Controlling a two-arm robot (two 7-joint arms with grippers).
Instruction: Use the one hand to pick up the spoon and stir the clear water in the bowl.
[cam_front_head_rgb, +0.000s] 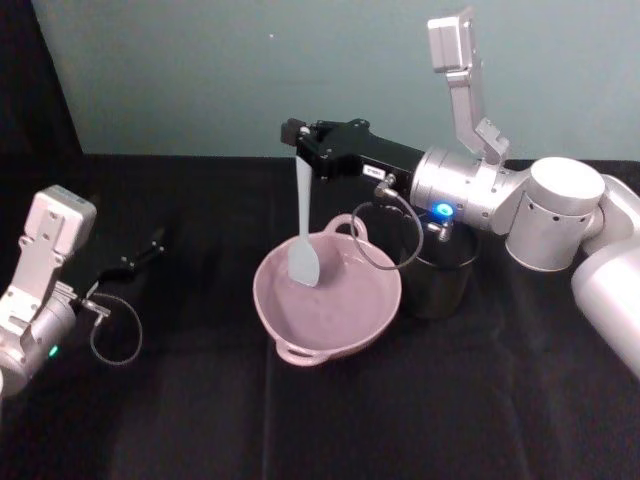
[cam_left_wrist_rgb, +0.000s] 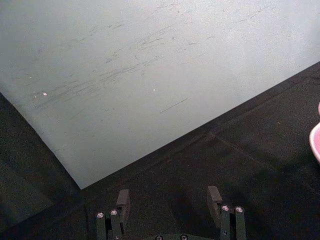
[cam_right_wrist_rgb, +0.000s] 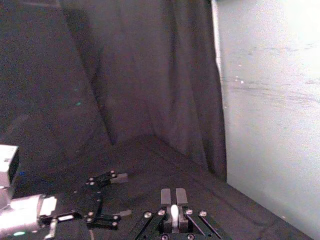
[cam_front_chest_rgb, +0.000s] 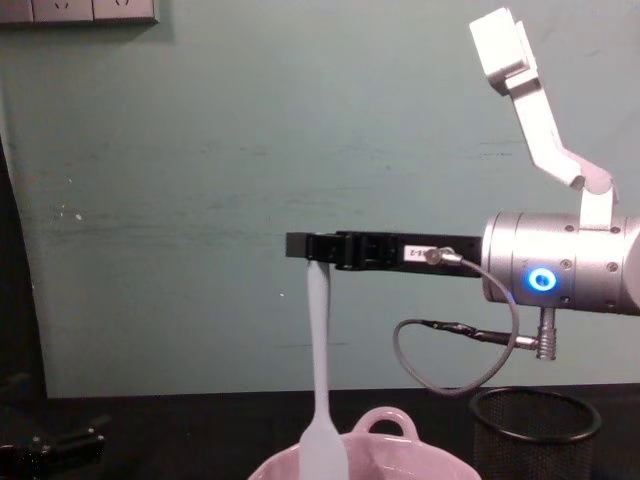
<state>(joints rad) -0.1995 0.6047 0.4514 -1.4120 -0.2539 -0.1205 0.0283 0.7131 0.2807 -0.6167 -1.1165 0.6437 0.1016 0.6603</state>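
Table: black-clothed table (cam_front_head_rgb: 200, 420), carrying everything below.
Left gripper: my left gripper (cam_left_wrist_rgb: 168, 197) sits parked near the table's left edge. Its fingers are spread and hold nothing.
Bowl: the pink bowl (cam_front_head_rgb: 345, 325) stands at about the table's middle, one loop handle toward me and one away.
Water: too clear for me to make out. I take it to be in the bowl.
Spoon: the white spoon (cam_front_head_rgb: 303, 218) hangs upright from its handle end. Its flat head is down inside the bowl, at the left of the hollow. I cannot tell whether it touches the bottom.
Right gripper: my right gripper (cam_front_chest_rgb: 310, 246) reaches in level from the right, above the bowl's far rim, and is clamped on the spoon's handle top.
Cup: a black mesh cup (cam_front_head_rgb: 445, 285) stands just beside the bowl, toward the far right, under my right wrist.
Wall: a pale green wall (cam_front_head_rgb: 200, 80) rises behind the table's far edge.
Done: as I judge it, the spoon is picked up and its head is brought into the bowl.
Left: the stirring itself, which means circling the head through the water without knocking the rim. I cannot tell from here whether any stirring is under way.
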